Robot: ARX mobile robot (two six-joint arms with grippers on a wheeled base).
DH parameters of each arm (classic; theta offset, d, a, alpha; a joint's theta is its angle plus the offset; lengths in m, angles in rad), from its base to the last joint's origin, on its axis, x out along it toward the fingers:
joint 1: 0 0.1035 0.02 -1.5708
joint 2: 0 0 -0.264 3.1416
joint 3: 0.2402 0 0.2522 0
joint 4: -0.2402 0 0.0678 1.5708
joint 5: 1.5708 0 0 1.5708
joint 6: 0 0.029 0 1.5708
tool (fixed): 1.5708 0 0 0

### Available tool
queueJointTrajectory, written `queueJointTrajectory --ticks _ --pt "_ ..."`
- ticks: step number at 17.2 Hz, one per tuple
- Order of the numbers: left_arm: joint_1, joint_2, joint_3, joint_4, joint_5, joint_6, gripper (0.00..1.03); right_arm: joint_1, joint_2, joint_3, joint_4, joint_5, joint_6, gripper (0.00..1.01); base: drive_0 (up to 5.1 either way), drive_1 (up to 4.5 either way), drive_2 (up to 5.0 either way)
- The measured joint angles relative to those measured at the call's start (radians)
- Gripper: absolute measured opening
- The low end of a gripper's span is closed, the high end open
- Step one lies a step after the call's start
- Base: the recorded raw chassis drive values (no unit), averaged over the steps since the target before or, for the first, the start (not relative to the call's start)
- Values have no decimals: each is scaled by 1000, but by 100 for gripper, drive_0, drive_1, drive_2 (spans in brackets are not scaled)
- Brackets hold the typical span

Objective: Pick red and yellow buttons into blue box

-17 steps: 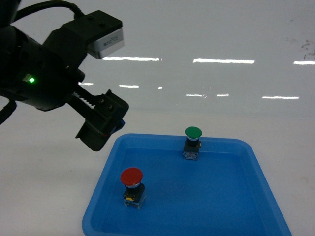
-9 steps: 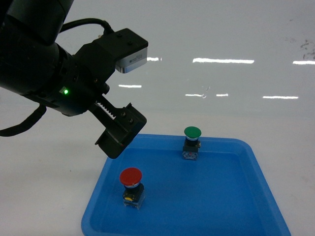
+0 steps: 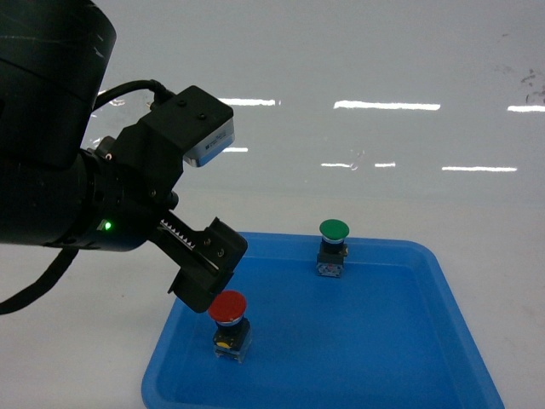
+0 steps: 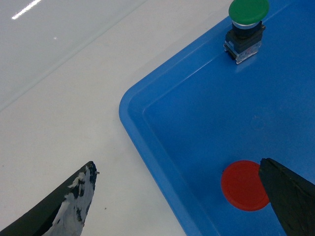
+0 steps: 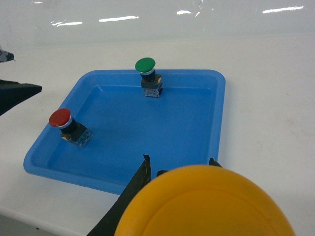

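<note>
— Saw the left gripper (image 3: 204, 285) spread wide, with nothing between its fingers. Found the red button (image 3: 227, 308) standing upright in the shallow blue tray (image 3: 162, 366), near the tray's left edge, just below the gripper.

— Centred?

— Hardly. Spotted the red cap, in the left wrist view, tucked against the inner edge of one finger, and the other finger out over the white table (image 3: 85, 358), well apart from it.

— Called for sliding toward the tray's inside until the cap sat midway between the fingers. Then lowering straight and closing on the blocky base under the cap, probably. Risked toppling the switch or catching the tray rim otherwise.

— Needed no care over the green button (image 3: 334, 230), well apart at the tray's far side.

— And the yellow button (image 5: 206, 206)?

— Filled the bottom of the right wrist view, seemingly pinched in the right gripper (image 5: 179, 164), with dark fingers flanking it.

— Blue box?

— Searched all three views. Found none.
</note>
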Motion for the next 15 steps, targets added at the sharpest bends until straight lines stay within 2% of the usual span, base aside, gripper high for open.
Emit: queueJointTrajectory --ticks 7,10,12,15 --pt "23 -2 -110 159 -9 -21 98 0 0 0 0 0 0 28 0 0 0" --pt "21 69 -153 267 -61 -7 98 0 0 0 0 0 0 28 0 0 0" --pt "28 122 -173 325 -77 -2 98 0 0 0 0 0 0 28 0 0 0" --pt "33 124 -177 343 -76 -9 98 0 0 0 0 0 0 28 0 0 0"
